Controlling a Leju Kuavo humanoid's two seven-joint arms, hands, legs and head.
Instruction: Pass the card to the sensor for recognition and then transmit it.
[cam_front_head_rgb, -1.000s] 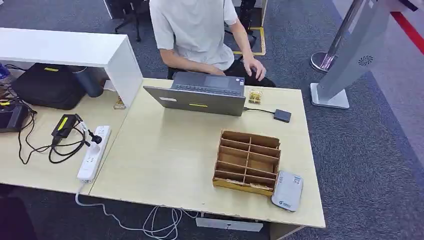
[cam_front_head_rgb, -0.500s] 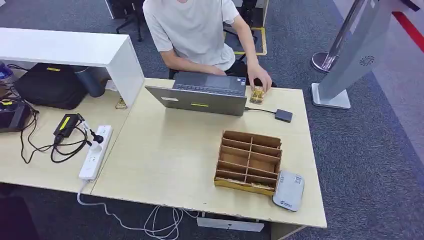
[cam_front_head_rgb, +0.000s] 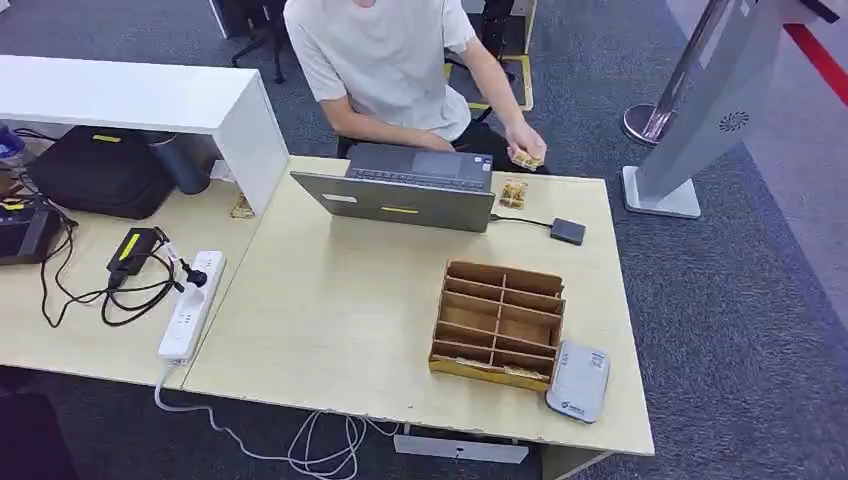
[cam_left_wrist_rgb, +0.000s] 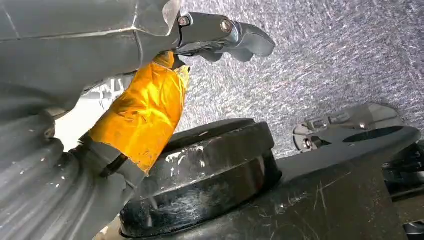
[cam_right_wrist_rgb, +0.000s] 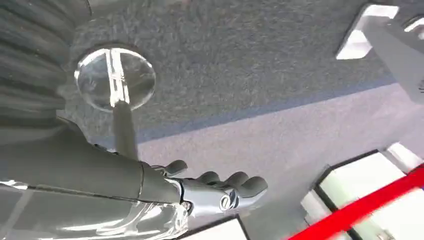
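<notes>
While the person's hand (cam_front_head_rgb: 524, 146) pinched a small yellowish card (cam_front_head_rgb: 524, 158) above the desk's (cam_front_head_rgb: 330, 310) far edge, more yellowish cards (cam_front_head_rgb: 512, 192) lay beside the laptop (cam_front_head_rgb: 405, 187). The grey sensor (cam_front_head_rgb: 577, 380) sat touching the wooden organizer (cam_front_head_rgb: 497, 322). The right hand (cam_right_wrist_rgb: 220, 192) hung empty, fingers loosely extended; the left hand (cam_left_wrist_rgb: 220, 35) looked loosely extended too, its grip unclear.

An office — a pale desk (cam_front_head_rgb: 330, 310) with a laptop (cam_front_head_rgb: 400, 195) and power strip (cam_front_head_rgb: 190, 305), grey carpet (cam_front_head_rgb: 740, 300), a person (cam_front_head_rgb: 385, 60) seated behind.
</notes>
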